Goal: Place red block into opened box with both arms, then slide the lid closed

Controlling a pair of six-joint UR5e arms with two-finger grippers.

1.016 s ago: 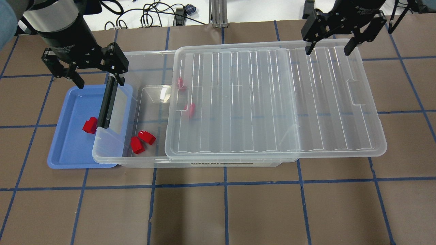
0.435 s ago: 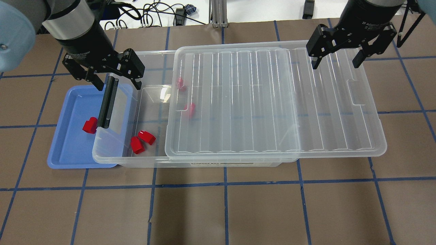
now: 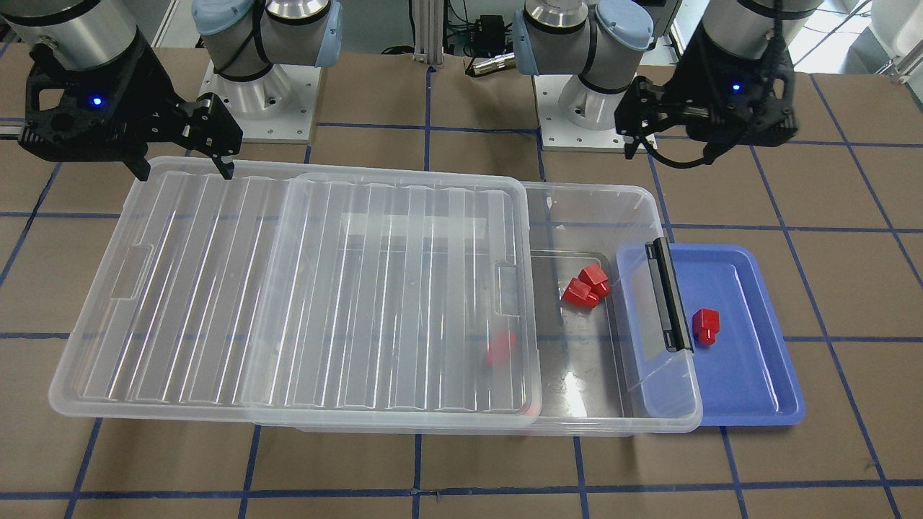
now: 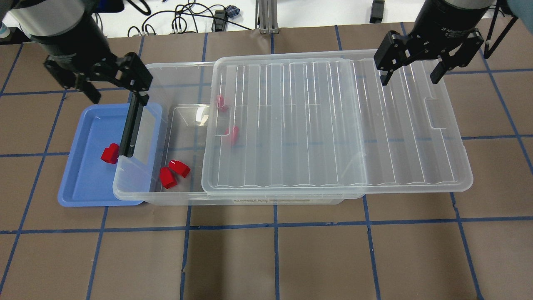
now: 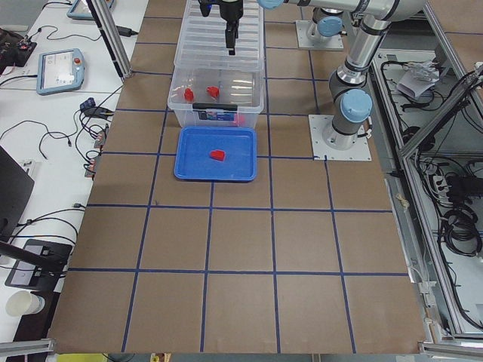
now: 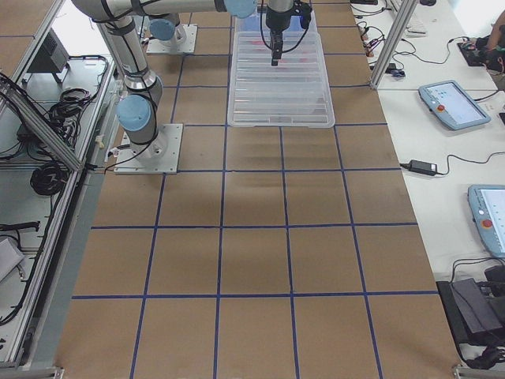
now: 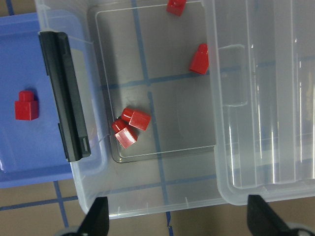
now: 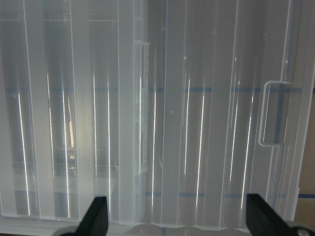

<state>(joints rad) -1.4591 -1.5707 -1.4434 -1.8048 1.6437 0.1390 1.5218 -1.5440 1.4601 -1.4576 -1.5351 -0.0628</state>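
One red block (image 4: 110,153) lies in the blue tray (image 4: 83,183), close to the box's black handle (image 4: 132,127). The clear box (image 4: 129,192) stands with its handle end over the tray. Several red blocks lie inside it, two of them side by side (image 4: 173,173). The ribbed lid (image 4: 333,125) covers the box's right part and overhangs its right end, so the left part is uncovered. My left gripper (image 4: 118,96) hovers open and empty high above the box's uncovered part. My right gripper (image 4: 410,80) hangs open and empty above the lid's far right part.
The lid's overhanging end (image 3: 94,375) juts past the box over the brown table. The two arm bases (image 3: 259,86) stand behind the box. Cables and a metal post (image 4: 266,16) lie beyond the table's far edge.
My left gripper swung right, then back left, still high above the box's uncovered part. The right gripper came slightly forward over the lid, then held still. Blocks, box and lid have not moved.
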